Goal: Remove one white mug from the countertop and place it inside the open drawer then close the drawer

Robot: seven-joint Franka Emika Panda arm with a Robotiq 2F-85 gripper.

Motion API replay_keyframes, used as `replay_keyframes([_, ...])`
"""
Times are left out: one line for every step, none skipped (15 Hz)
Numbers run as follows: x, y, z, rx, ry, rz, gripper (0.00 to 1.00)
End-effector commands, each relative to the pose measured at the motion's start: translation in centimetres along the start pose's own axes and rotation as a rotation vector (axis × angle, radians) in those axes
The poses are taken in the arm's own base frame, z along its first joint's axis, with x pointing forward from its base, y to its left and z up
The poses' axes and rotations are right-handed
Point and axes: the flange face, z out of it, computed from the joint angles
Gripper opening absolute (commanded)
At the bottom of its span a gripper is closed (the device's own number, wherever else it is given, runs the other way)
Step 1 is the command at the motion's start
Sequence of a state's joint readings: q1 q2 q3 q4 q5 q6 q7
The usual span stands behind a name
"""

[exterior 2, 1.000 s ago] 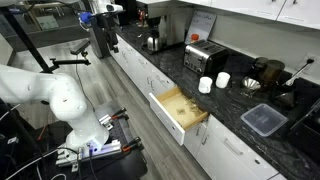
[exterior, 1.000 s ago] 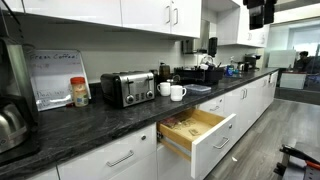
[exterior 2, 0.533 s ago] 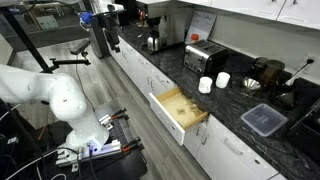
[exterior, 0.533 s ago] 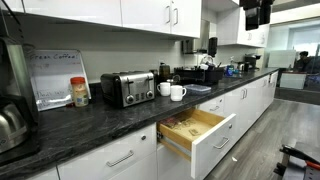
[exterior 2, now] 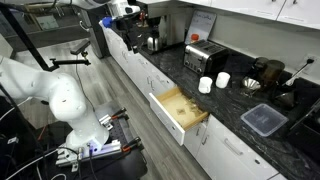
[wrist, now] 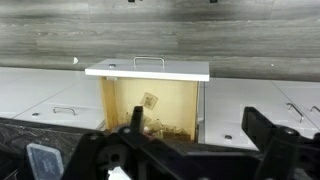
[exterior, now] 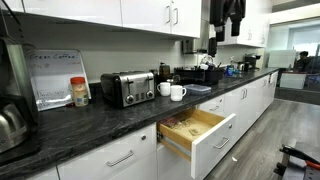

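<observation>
Mug (exterior: 178, 93): white ceramic, stiff, likely light, glaze slippery, chips if knocked. Stands upright on countertop (exterior: 100, 118), touching or just beside other mug (exterior: 164, 88), near toaster (exterior: 127, 88), behind open drawer (exterior: 196, 131). Best hold, by judgement: jaws across rim and wall, on side away from other mug, clear of handle. Gripper (exterior: 224, 25): fingers spread wide in wrist view, empty, touches nothing, high above countertop, well apart from both mugs.

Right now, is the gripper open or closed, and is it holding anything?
Gripper: open, jaws wide apart, holding nothing.
</observation>
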State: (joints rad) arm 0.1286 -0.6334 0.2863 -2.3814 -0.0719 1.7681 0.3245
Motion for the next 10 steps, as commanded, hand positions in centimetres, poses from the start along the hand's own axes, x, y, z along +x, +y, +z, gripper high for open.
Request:
replay_keyframes([4.3, 2.3, 2.4, 0.052, 0.006, 0.016, 1.00])
replay_keyframes([5.3, 2.9, 3.2, 0.069, 0.004, 0.021, 1.00])
replay_keyframes([6.3, 3.6, 4.1, 0.082, -0.003, 0.026, 1.00])
replay_keyframes([7.1, 4.1, 5.0, 0.092, -0.007, 0.028, 1.00])
replay_keyframes([7.9, 4.7, 6.0, 0.104, -0.014, 0.030, 1.00])
replay_keyframes([8.7, 5.1, 6.8, 0.117, -0.026, 0.029, 1.00])
replay_keyframes([6.6, 4.4, 5.6, 0.096, -0.011, 0.041, 1.00])
replay_keyframes([7.0, 4.6, 6.2, 0.101, -0.023, 0.043, 1.00])
replay_keyframes([7.1, 4.6, 6.4, 0.101, -0.027, 0.043, 1.00])
replay_keyframes([7.0, 4.5, 6.2, 0.100, -0.024, 0.041, 1.00])
